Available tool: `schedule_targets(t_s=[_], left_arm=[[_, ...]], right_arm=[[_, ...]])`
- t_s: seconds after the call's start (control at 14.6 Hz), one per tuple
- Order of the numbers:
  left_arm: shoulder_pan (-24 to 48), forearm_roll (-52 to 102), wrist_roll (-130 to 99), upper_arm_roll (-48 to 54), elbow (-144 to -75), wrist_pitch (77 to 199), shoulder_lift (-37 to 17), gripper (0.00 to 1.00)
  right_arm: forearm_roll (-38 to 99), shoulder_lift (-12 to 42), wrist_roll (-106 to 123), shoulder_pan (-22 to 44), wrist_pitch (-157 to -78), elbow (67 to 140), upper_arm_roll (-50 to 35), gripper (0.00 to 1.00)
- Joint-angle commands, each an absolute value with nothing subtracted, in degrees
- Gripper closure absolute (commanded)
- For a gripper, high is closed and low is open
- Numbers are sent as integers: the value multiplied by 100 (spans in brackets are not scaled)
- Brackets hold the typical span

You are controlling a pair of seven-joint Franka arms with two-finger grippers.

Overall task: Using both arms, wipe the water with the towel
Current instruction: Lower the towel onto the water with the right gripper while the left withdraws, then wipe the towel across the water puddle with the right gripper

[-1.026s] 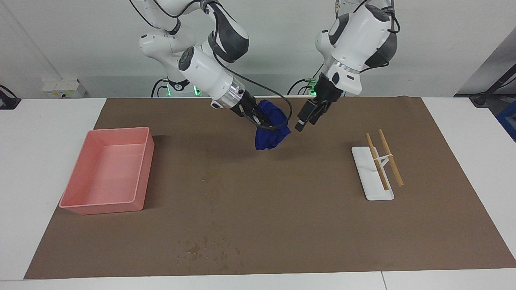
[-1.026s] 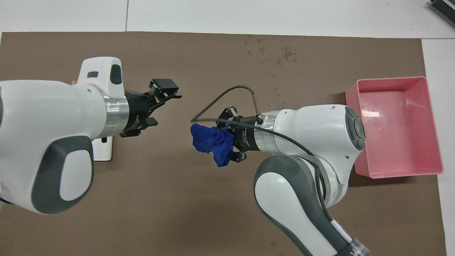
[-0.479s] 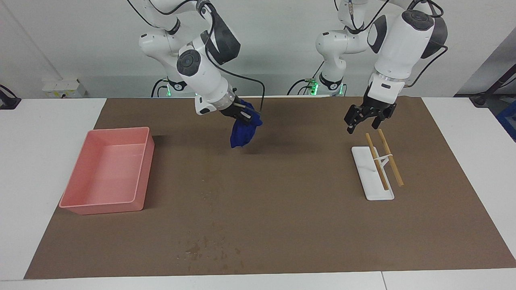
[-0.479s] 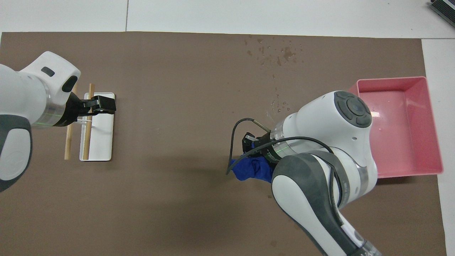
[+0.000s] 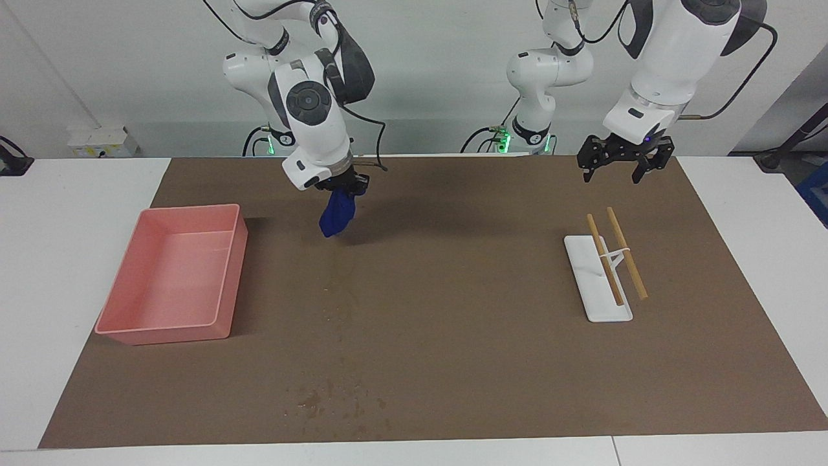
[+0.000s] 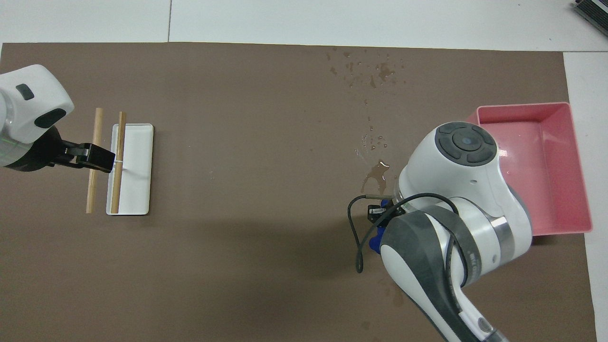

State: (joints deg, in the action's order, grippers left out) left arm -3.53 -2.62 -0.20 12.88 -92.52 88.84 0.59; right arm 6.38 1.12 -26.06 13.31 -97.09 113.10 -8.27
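On brown mat (image 5: pixel 453 336): one tray (image 5: pixel 174 275), two sticks (image 5: pixel 614 255). In right gripper: one towel.

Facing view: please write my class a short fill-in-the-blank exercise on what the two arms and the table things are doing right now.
1. The right gripper holds the blue ____.
2. The left gripper hangs with fingers ____.
3. Two wooden sticks lie across a ____ stand.
4. The tray is coloured ____.

Missing words: towel; open; white; pink
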Motion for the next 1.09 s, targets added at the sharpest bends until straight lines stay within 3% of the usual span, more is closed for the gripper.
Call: schedule_targets(t_s=[0.0,0.27,0.82,1.03], left_arm=[[-650,-62,79,1327,-9175,8753,-79,0],[-694,-62,53,1327,-9351,8727,35,0],[-800,-18,44,1336,-9395,8851,44,0],[-468,-18,35,1153,-9396,8824,53,0]], right_arm=[[527,-386,-1864,1003,-9930,12153,-879,100],[571,-624,-1863,1054,-10993,13191,-896,100],[721,-466,-1846,984,-11786,13236,-896,100],[764,-237,-1925,1081,-12066,13393,-896,100]])
